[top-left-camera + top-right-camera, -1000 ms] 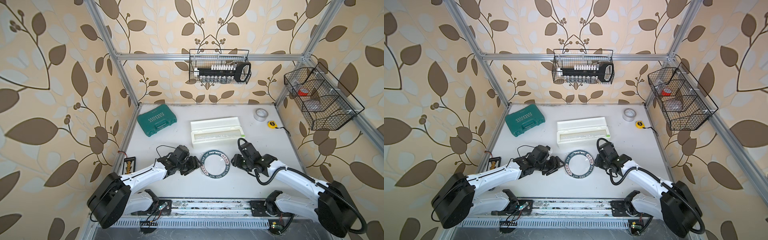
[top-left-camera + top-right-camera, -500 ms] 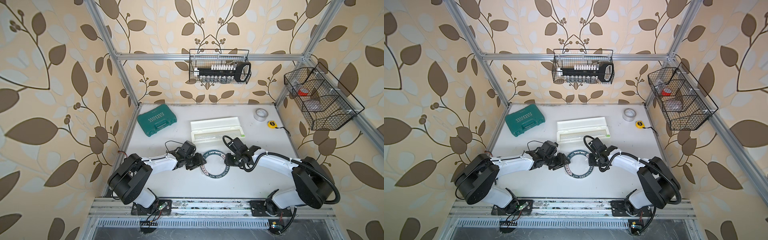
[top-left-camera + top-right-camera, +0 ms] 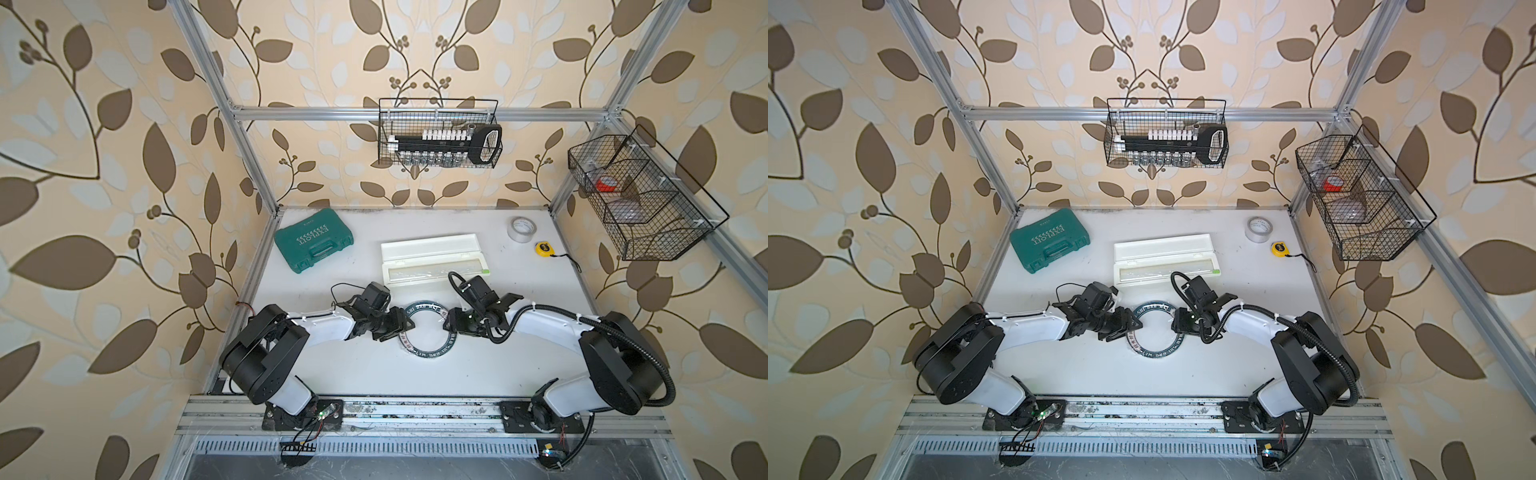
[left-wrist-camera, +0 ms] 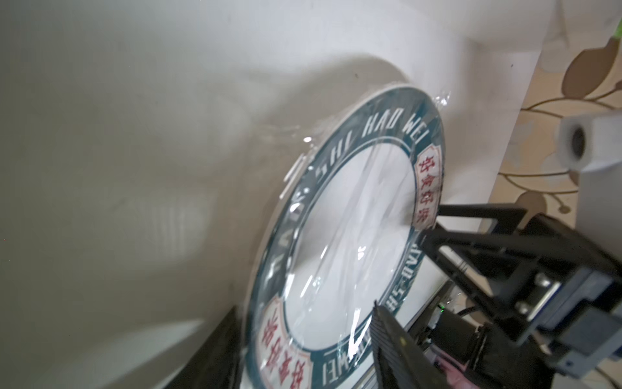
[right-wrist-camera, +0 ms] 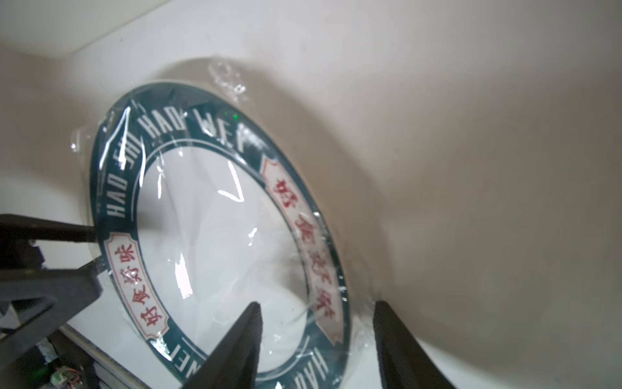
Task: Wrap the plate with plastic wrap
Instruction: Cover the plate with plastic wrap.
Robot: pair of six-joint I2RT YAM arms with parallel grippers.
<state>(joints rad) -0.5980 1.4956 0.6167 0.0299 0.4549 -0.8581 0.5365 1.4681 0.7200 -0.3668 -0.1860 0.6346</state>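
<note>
The plate lies flat on the white table between my two grippers, in both top views. Plastic wrap is stretched over its face and crinkles past the rim. My left gripper is at the plate's left edge. In the left wrist view it is open, with one finger outside the rim and one over the plate's face. My right gripper is at the right edge. It stands open astride the wrapped rim, gaps showing on both sides.
The long white dispenser box lies just behind the plate, close to the right wrist. A green tool case is at the back left. A grey tape roll and a yellow tape measure are at the back right. Wire baskets hang on the walls.
Both grippers have moved inward from beside the plate to its left and right rim. The arms have folded in more. The plate has stayed in place.
</note>
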